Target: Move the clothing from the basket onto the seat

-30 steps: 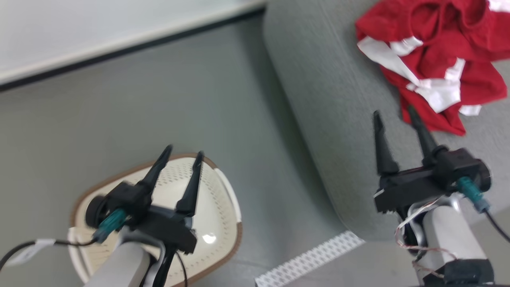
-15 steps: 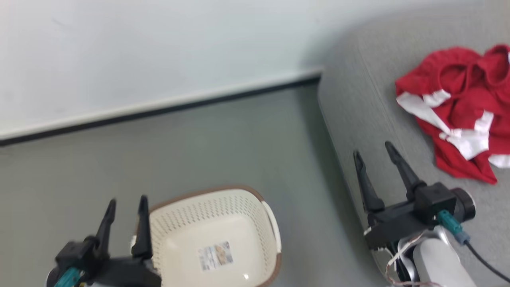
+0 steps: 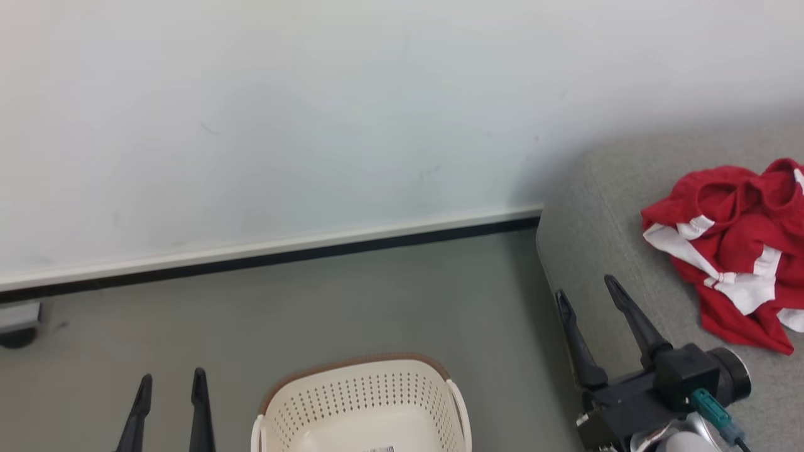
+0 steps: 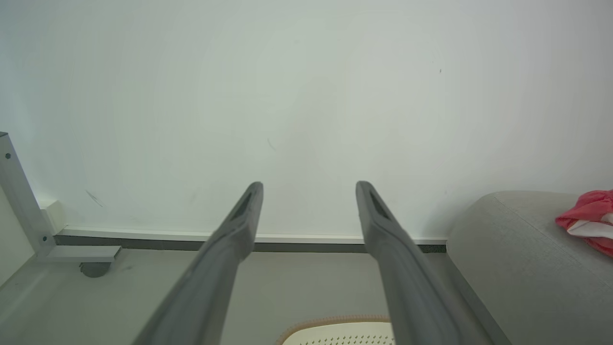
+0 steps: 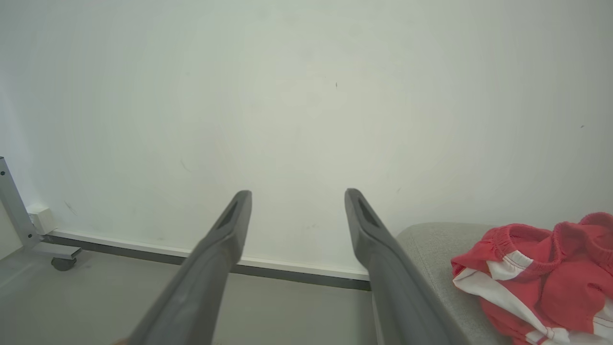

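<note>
Head view: the clothing [image 3: 735, 251] sits in a red-and-white heap at the right edge of the frame, lying on the seat [image 3: 597, 207], whose grey rounded corner takes up the right side. The right gripper [image 3: 584, 287] is at the lower right, released, fingers spread wide. Its tips point up over the seat's near edge, left of the heap and apart from it.

At the bottom centre the basket [image 3: 361, 392] stands on the floor [image 3: 377, 301], apart from the seat, with its cream perforated wall, brown rim and a white handle on the right. The slice of its inside in frame is bare plastic with a sliver of label [image 3: 381, 449]. The rest is cut off, so I can't tell what lies lower down.

The left gripper [image 3: 173, 375] is at the lower left, two fingertips poking up, spread and released, beside the basket. Its wrist view has the fingers wide against the white wall [image 3: 314, 125], with the basket rim at the bottom. The right wrist view has the fingers wide too, and the clothing at the lower right. A caster [image 3: 17, 338] sits at the far left, by the baseboard [image 3: 282, 257].
</note>
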{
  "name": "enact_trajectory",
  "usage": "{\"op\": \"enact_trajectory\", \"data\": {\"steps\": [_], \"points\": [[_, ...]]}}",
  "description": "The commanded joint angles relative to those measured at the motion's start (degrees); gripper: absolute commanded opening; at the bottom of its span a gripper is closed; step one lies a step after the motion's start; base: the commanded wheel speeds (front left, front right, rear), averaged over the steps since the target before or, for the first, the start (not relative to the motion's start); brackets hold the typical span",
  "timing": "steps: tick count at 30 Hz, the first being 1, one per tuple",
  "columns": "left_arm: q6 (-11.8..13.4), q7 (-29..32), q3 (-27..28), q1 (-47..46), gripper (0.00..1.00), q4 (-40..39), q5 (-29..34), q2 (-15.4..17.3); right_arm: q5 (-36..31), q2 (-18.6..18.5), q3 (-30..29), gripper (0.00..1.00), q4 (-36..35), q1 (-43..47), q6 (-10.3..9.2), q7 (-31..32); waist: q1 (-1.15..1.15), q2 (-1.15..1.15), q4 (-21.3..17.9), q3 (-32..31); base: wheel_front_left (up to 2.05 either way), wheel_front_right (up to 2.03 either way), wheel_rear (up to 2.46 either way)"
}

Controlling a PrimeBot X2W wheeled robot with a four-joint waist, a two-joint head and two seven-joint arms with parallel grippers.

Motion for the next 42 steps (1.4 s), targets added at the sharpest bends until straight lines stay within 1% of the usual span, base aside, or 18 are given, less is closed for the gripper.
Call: {"op": "enact_trajectory", "data": {"steps": [1,6,7,11,14,16,20,33,38,40,41,42], "points": [[-0.1,-0.2,0.4,1.1,1.0,-0.4,1.0,-0.1,-0.5,-0.1,-0.1,1.0,-0.5,1.0,-0.04,-0.1,0.01,0.0,1.0,-2.2,0.0,0.0,0.0],[-2.0,-0.2,2.6,4.7,1.0,-1.2,2.7,-1.5,-0.4,0.1,-0.5,1.0,-1.6,4.8,-0.04,-0.1,0.01,0.0,0.7,-4.0,0.0,0.0,0.0],[-1.9,-0.2,3.3,5.2,1.0,-1.2,2.8,-1.8,-0.4,0.1,-0.7,1.0,-2.0,5.5,-0.04,-0.1,0.01,0.0,0.7,-4.3,0.0,0.0,0.0],[-3.9,-0.2,4.4,7.4,1.0,-1.4,3.8,-2.7,-0.4,0.6,-1.3,1.0,-2.8,8.0,-0.04,-0.1,0.01,0.0,0.4,-4.9,0.0,0.0,0.0],[-4.9,-0.2,4.8,8.9,1.0,-0.6,4.8,-3.0,-0.5,0.9,-1.2,1.0,-3.3,9.3,-0.04,-0.1,0.01,0.0,-0.1,-5.2,0.0,0.0,0.0],[-5.5,-0.2,4.9,9.7,1.0,0.2,4.2,-3.3,-0.3,1.0,-1.2,1.0,-3.6,10.1,-0.04,-0.1,0.01,0.0,-0.3,-5.4,0.0,0.0,0.0],[-5.9,-0.2,5.1,10.8,1.0,1.5,5.1,-3.6,0.8,0.7,-0.6,1.0,-3.1,11.3,-0.04,-0.1,0.01,0.0,-0.5,-5.8,0.0,0.0,0.0],[-5.1,-0.2,5.9,11.5,1.0,0.6,6.3,-3.9,1.5,0.8,0.3,1.0,-1.6,12.1,-0.04,-0.1,0.01,0.0,-0.5,-6.4,0.0,0.0,0.0],[-4.5,-0.2,5.6,11.7,1.0,0.4,6.2,-3.9,1.6,0.9,0.7,1.0,-1.2,12.1,-0.04,-0.1,0.01,0.0,-0.7,-6.5,0.0,0.0,0.0],[-3.8,-0.2,5.5,11.9,1.0,0.6,7.1,-3.9,1.9,0.9,1.1,1.0,-0.8,11.9,-0.04,-0.1,0.01,0.0,-1.0,-6.5,0.0,0.0,0.0],[-3.9,0.0,5.5,10.8,0.0,0.7,6.7,-3.9,1.7,0.9,0.9,0.0,-0.9,11.6,0.0,0.0,0.01,0.0,-1.0,-6.5,0.0,0.0,0.0],[-3.9,0.1,5.5,10.8,0.0,1.3,6.6,-4.0,1.7,0.9,1.0,0.0,-0.5,12.0,0.0,0.0,0.01,0.0,-1.0,-6.5,0.0,0.0,0.0]]}}
